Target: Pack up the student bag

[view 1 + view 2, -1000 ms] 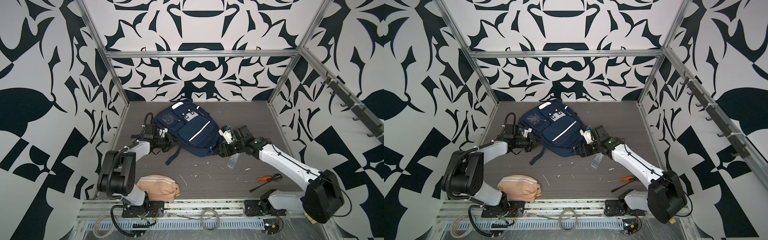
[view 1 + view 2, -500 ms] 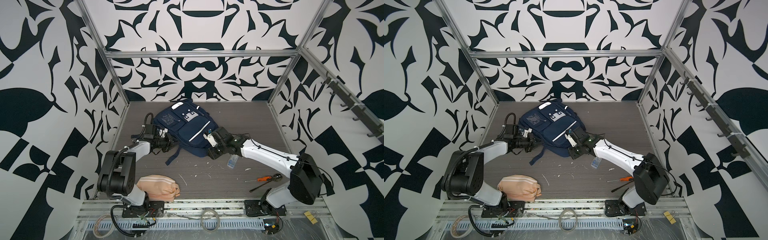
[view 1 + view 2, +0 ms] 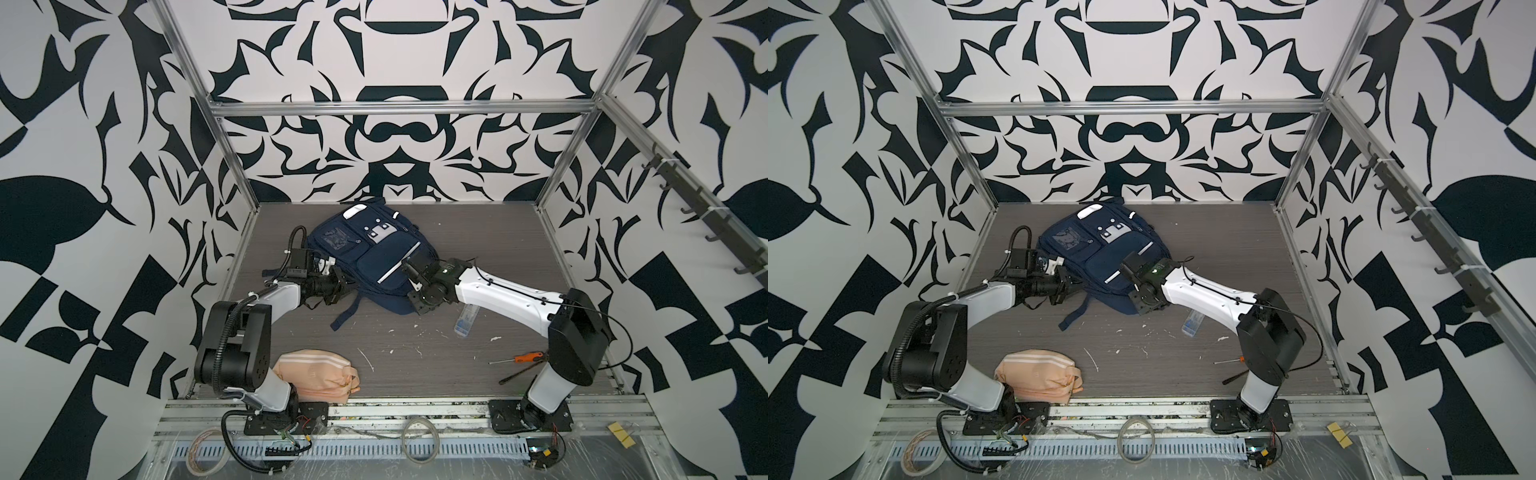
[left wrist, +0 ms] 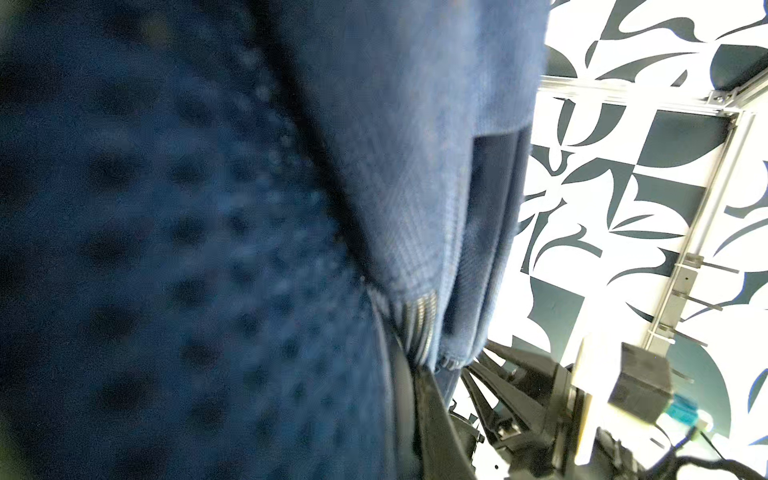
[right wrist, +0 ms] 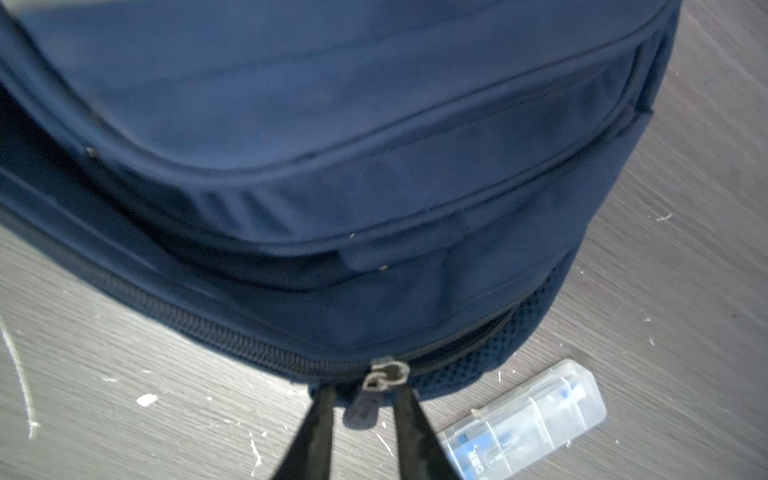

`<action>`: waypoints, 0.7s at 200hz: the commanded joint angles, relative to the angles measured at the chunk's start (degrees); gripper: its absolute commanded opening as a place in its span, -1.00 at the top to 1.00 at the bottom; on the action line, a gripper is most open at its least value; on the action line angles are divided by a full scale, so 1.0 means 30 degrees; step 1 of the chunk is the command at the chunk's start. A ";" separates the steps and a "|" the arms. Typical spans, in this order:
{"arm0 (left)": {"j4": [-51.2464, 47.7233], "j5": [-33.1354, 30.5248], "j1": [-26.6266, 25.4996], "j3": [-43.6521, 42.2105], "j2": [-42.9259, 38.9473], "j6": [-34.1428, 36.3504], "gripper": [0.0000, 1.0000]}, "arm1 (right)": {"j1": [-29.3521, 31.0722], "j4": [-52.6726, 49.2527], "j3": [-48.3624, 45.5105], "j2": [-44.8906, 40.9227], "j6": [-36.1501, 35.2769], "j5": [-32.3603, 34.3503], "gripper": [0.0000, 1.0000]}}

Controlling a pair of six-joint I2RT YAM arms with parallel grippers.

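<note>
While the student bag [image 3: 365, 257], near the far edge of the tabletop [image 3: 498, 249], is clamped by the left gripper [image 3: 338, 280], the zipper pull [image 5: 363, 411] is bracketed by the right gripper [image 5: 363, 392], jaws apart; it should be pinched squarely.

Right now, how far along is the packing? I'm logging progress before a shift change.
Nothing visibly packed: pink pouch, clear case and screwdriver lie outside the student bag. In hand: left gripper pinches the bag's edge; right gripper straddles the zip pull, jaws apart. Left: unzip, load, close.
</note>
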 commanded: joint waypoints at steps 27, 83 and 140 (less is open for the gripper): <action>0.0070 0.0681 -0.0054 0.0432 -0.0124 -0.0014 1.00 | 0.0524 -0.1366 0.0930 0.0376 0.0519 0.1302 0.61; 0.0090 0.0809 -0.0069 0.0586 -0.0069 -0.0014 1.00 | 0.0568 -0.0868 0.0876 0.0790 0.0727 0.1807 0.41; 0.0011 0.0787 -0.0052 0.0542 -0.0153 -0.0006 1.00 | 0.0523 -0.0507 0.0966 0.1209 0.0561 0.1926 0.72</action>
